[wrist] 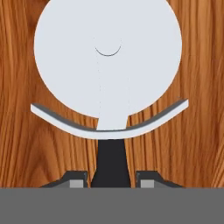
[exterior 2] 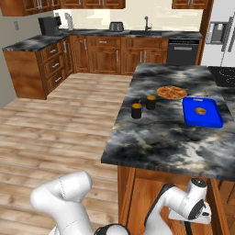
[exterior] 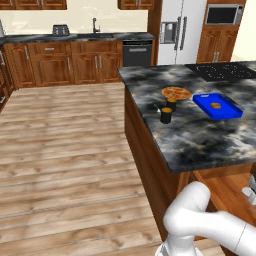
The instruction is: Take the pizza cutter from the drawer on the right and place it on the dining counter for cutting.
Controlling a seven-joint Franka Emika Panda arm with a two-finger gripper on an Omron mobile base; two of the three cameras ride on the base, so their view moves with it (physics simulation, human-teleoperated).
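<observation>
In the hand view the small pizza cutter (wrist: 107,61), a pale silver-white round wheel on a short black handle, lies flat on the orange-brown wooden floor of the open drawer (wrist: 197,144), its wheel toward the top of that view and its handle running down between the two dark fingertips (wrist: 78,180) of the two-finger gripper (wrist: 110,180). The jaws stand open, with a gap between each tip and the black handle, so the gripper has not yet closed on the handle, and the cutter still rests on the drawer bottom. The right base view shows the white arm's hand (exterior 2: 197,206) reaching down under the edge of the dark grey-black marbled dining counter (exterior 2: 156,137), where the reddish-brown drawer sits. The tool is likely light and fully rigid, so weight should be no worry; the risk is more in its shape. The wheel is thin, smooth and probably slippery, with a curved pale guard across its base, and would give poor purchase. The handle is the sensible place to hold, close beneath the guard, since the wheel end probably carries most of the mass and a grip far down the handle could let it tip or swivel when lifted.
</observation>
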